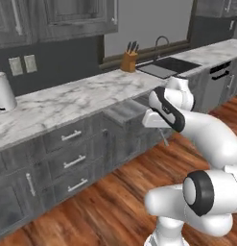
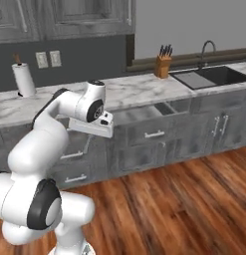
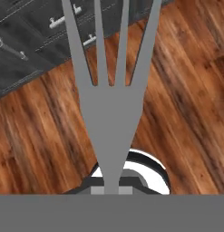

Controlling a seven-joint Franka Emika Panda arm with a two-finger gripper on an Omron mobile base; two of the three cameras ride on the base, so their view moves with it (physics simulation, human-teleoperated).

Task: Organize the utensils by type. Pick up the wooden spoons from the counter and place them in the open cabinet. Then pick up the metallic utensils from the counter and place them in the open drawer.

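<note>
Fingers: closed tight on the fork (image 3: 111, 108), gripping its narrow handle at the bottom centre of the hand view.
Fork: grey, four tines fanning toward the top of the hand view, wood floor (image 3: 186, 104) behind it; in the left base view a thin grey rod (image 1: 164, 139) hangs below the hand, centre right; in the right base view it hangs left of centre (image 2: 87, 145).
Gripper: pointing down (image 1: 160, 129), in front of the cabinet fronts, above the floor; in the right base view at left centre (image 2: 90, 133).
Drawer: pulled open under the counter edge, centre of the left base view (image 1: 124, 111), just left of the hand; centre right of the right base view (image 2: 144, 112), right of the hand. Its inside is flat grey.
Counter: white marble (image 1: 67, 101), running from left to upper right of the left base view.
On the counter: paper towel roll (image 2: 24, 79) at upper left of the right base view; knife block (image 2: 163, 64) beside the sink (image 2: 214, 75) at upper right.
Drawer fronts: dark, short silver handles (image 3: 22, 36), upper left of the hand view.
</note>
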